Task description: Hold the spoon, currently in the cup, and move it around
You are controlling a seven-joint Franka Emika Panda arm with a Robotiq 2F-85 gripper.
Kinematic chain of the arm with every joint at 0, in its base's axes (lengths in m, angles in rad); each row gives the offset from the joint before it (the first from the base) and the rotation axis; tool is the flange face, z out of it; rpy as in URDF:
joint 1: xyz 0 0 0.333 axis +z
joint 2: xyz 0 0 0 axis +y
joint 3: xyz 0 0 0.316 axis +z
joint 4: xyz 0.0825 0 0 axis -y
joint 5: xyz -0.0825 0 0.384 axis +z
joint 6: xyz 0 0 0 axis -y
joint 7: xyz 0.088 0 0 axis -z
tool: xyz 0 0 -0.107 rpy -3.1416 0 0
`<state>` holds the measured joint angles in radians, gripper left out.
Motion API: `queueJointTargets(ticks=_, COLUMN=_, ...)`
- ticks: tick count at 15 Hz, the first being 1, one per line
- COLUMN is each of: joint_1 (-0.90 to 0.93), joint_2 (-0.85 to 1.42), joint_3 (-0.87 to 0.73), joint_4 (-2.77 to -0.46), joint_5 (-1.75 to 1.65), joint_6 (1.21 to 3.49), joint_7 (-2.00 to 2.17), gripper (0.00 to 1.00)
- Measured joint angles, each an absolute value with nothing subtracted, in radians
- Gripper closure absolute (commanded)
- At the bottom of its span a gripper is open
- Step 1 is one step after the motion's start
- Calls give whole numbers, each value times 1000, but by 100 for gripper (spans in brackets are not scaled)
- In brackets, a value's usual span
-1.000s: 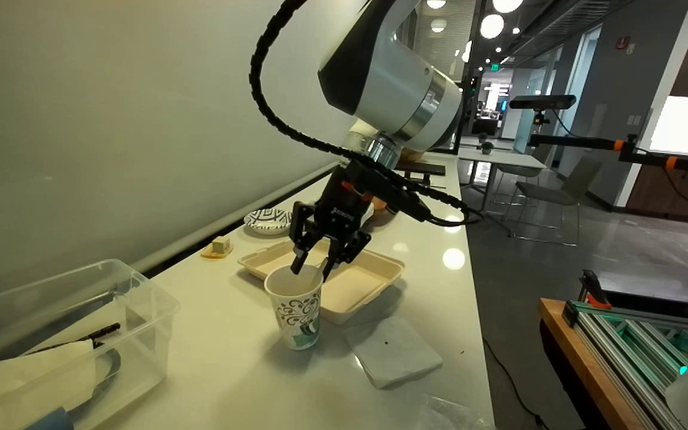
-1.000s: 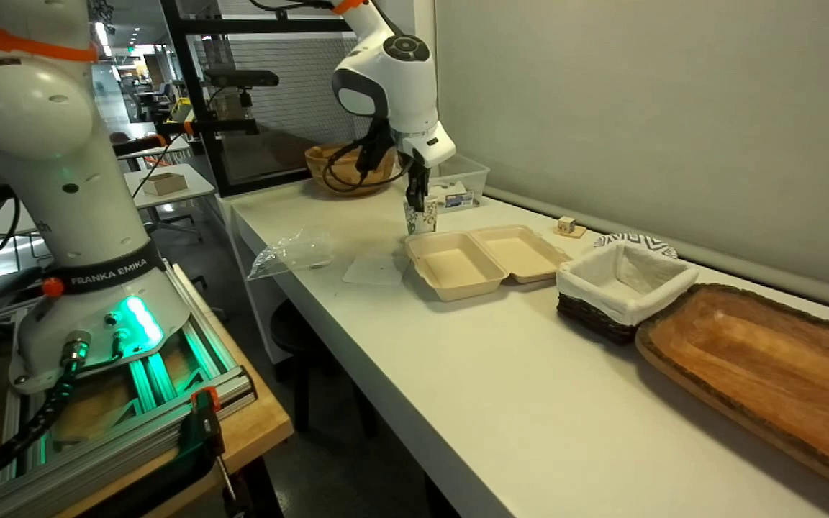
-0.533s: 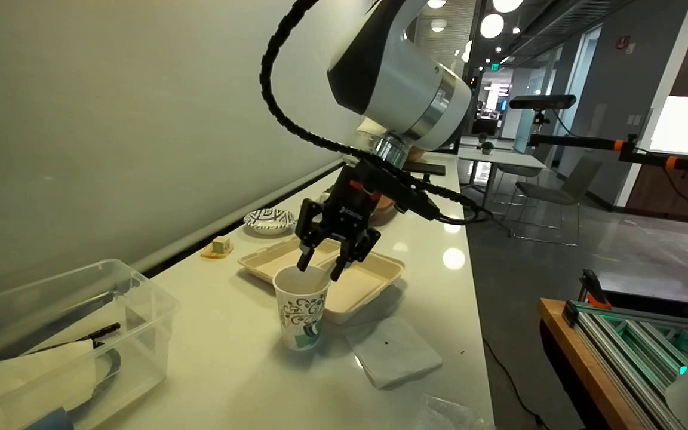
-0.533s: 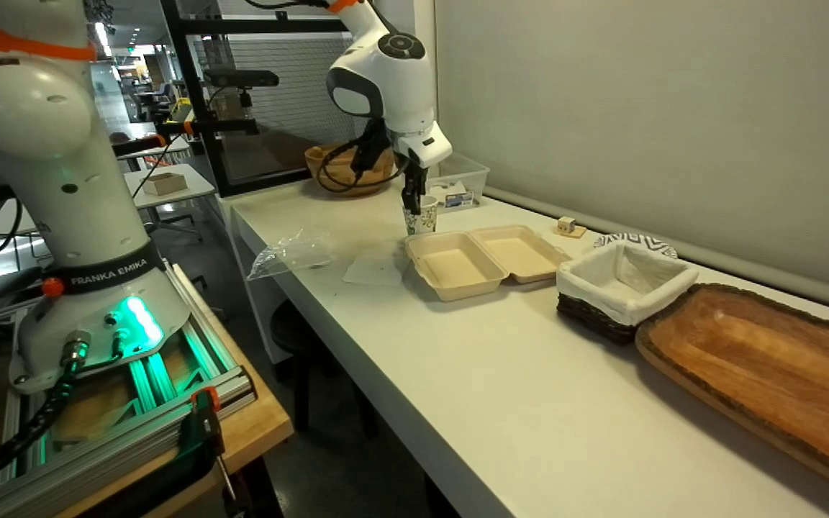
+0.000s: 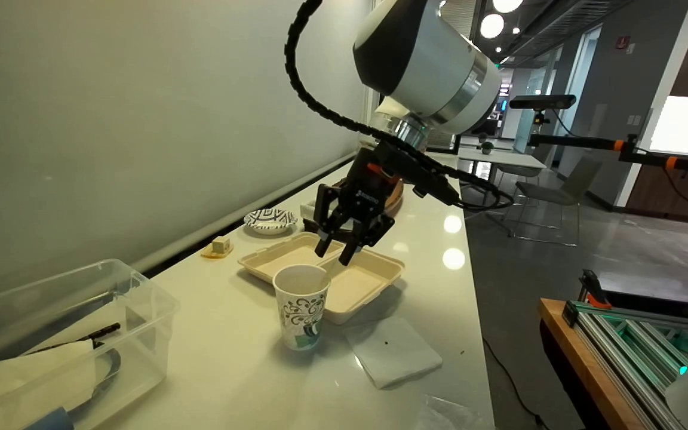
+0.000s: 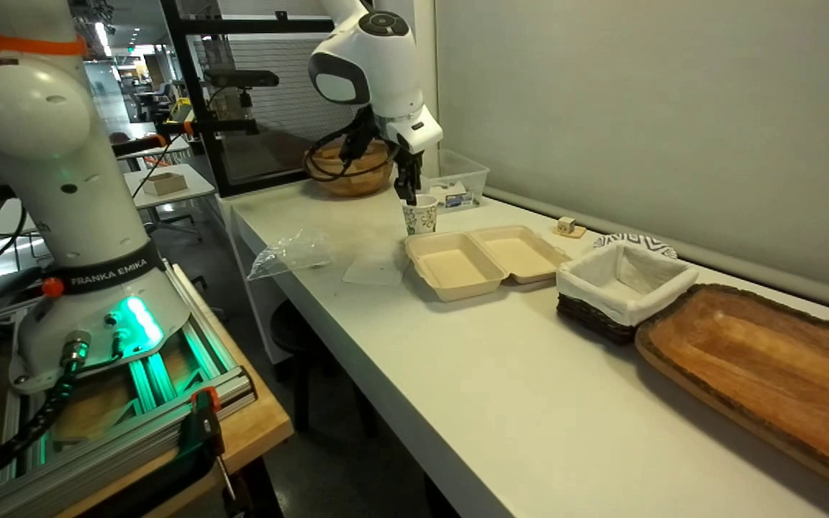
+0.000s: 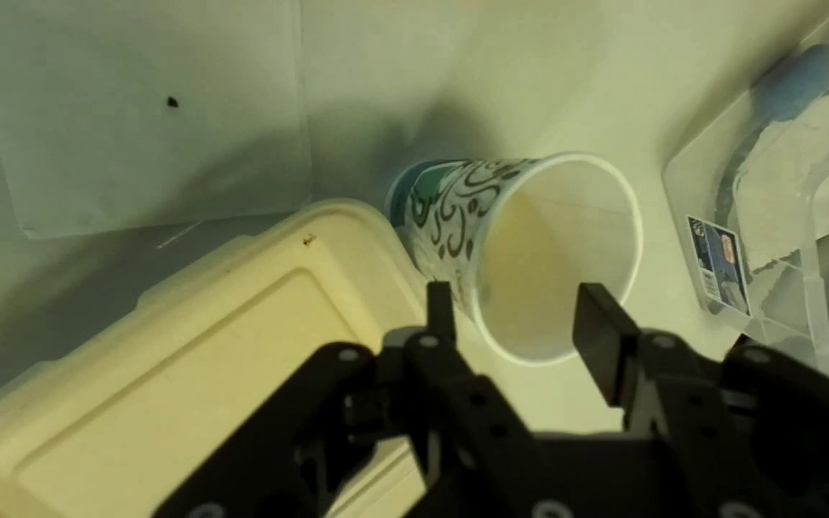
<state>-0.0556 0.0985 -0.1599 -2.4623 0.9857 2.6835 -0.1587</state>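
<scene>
"Midway between the wall edge and open edge of the tabletop (image 6: 422, 345), the cup (image 5: 302, 310) stands upright. The hand (image 5: 333, 255) hovers near its rim, fingers (image 7: 605, 342) apart. Any spoon grabbed?"

"Nah, can't even spot one. Grab and move both look undone. That takeout tray (image 5: 359, 288) right beside might get bumped; clear bin (image 5: 141, 343) by the wall edge."

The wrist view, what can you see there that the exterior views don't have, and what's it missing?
Only the wrist view shows a small brown mark on the cream box. Only the exterior views show the white robot arm, the patterned bowl and the little block. All of them show the cup, the gripper, the cream box, the napkin and the clear bin.
</scene>
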Motion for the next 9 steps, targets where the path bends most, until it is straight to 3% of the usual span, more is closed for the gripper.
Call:
queueJointTargets(ticks=3, joint_1=-56, joint_2=81, joint_3=-161, joint_4=-2474, joint_5=986, joint_6=2684, joint_7=-158, gripper=61)
queueJointTargets(ticks=4, joint_1=-56, joint_2=81, joint_3=-161, joint_4=-2475, joint_5=986, joint_6=2684, joint_7=-158, gripper=55)
queueJointTargets(ticks=7, joint_1=-56, joint_2=81, joint_3=-161, joint_4=-2478, joint_5=986, joint_6=2684, joint_7=-158, gripper=55)
queueJointTargets(ticks=9, joint_1=-56, joint_2=83, joint_3=-162, joint_4=-2480, joint_5=986, joint_6=2684, joint_7=-158, gripper=61)
